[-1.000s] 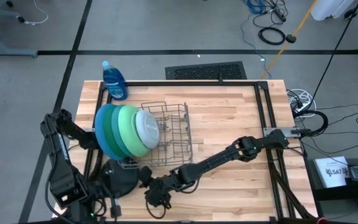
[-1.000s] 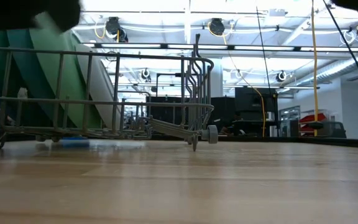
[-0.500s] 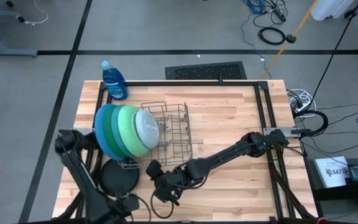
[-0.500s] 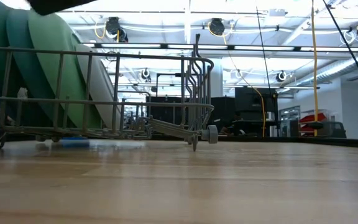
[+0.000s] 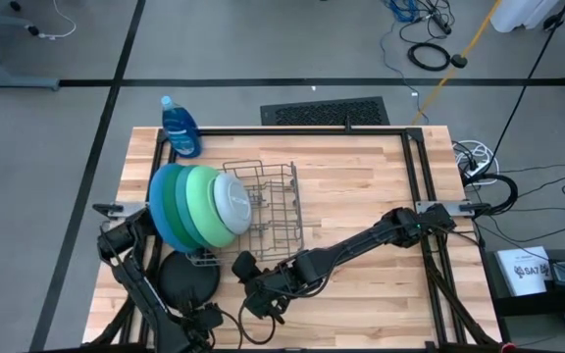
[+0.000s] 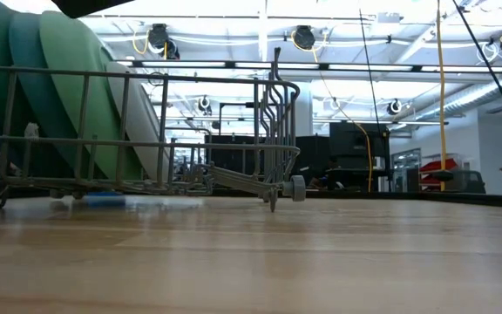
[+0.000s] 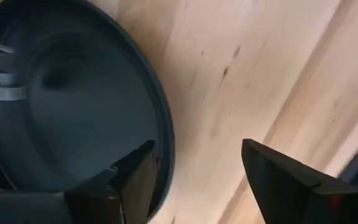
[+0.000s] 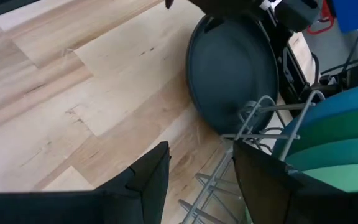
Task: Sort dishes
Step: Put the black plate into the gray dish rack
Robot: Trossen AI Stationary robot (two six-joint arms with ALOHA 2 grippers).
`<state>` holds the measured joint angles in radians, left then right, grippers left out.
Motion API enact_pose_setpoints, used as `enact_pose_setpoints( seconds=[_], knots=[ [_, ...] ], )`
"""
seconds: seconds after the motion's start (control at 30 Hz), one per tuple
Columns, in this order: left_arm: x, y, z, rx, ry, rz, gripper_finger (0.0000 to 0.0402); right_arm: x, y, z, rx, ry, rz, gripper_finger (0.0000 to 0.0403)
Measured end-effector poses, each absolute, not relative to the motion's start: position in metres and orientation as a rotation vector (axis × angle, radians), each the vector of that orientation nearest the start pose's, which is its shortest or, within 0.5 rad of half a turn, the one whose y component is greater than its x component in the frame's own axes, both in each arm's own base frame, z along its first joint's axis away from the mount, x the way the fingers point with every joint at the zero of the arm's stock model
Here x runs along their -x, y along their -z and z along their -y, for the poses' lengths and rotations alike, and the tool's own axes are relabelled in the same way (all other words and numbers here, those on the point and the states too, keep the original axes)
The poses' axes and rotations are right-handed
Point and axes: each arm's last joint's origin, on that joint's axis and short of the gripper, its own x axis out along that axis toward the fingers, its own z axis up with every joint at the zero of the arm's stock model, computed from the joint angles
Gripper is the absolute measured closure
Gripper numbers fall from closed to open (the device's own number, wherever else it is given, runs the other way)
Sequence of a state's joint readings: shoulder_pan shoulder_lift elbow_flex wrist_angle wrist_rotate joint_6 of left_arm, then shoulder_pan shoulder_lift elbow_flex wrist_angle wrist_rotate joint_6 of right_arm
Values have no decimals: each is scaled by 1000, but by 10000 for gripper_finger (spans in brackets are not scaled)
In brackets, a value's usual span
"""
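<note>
**Left arm pulled back, black plate lying flat beside the rack**

Since a second ago, the left arm has swung from the table's left edge down to the near left corner, and its gripper's fingers have parted. Now the left gripper [image 7: 194, 174] hangs low over the smallest black round plate [image 5: 186, 281], its two dark fingers [image 7: 135, 177] spread apart with bare wood showing between them; one fingertip sits over the plate's rim, and nothing is clasped. That plate lies flat on the pale wooden table [image 5: 361, 186], just in front of the grey wire rack [image 5: 268, 211] and touching or nearly touching its near corner.

The right gripper [image 5: 253, 299] has shifted only slightly, resting near the table's front edge just right of the black plate. Its jaws stand partly open and hold nothing; the wrist view looks past them at wood, the black plate and the rack's corner wires.

Five plates stand on edge in the rack's left end, leaning one against the next: the large blue round plate [image 5: 158, 196] outermost, then the dark green plate [image 5: 174, 211], the teal plate, the light green plate [image 5: 202, 201] and the pale blue-white plate [image 5: 233, 201] innermost. The rack's right half holds no dish. A blue plastic soap bottle [image 5: 180, 129] stands at the far left corner, behind the plates.
</note>
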<state>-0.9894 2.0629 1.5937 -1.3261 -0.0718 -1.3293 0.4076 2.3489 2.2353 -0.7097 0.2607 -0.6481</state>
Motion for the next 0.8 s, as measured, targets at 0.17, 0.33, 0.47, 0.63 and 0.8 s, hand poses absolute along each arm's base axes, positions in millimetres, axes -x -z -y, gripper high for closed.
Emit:
enact_pose_setpoints(
  seconds=[0.17,0.33,0.47,0.63,0.8],
  knots=[
    [-206,-174,309,46,-461,-1573,179,-481,-253,-199,883,-392,-717,232],
    [-206,-161,309,-2,-504,-1593,218,-481,-253,-199,883,-392,-718,232],
    [-208,-149,311,-40,-507,-1608,251,-481,-253,-199,883,-392,-718,232],
    [-209,-136,313,-92,-484,-1630,313,-481,-253,-199,884,-392,-719,232],
    [-209,-134,312,-102,-500,-1650,389,-480,-253,-199,885,-393,-723,232]
  ],
)
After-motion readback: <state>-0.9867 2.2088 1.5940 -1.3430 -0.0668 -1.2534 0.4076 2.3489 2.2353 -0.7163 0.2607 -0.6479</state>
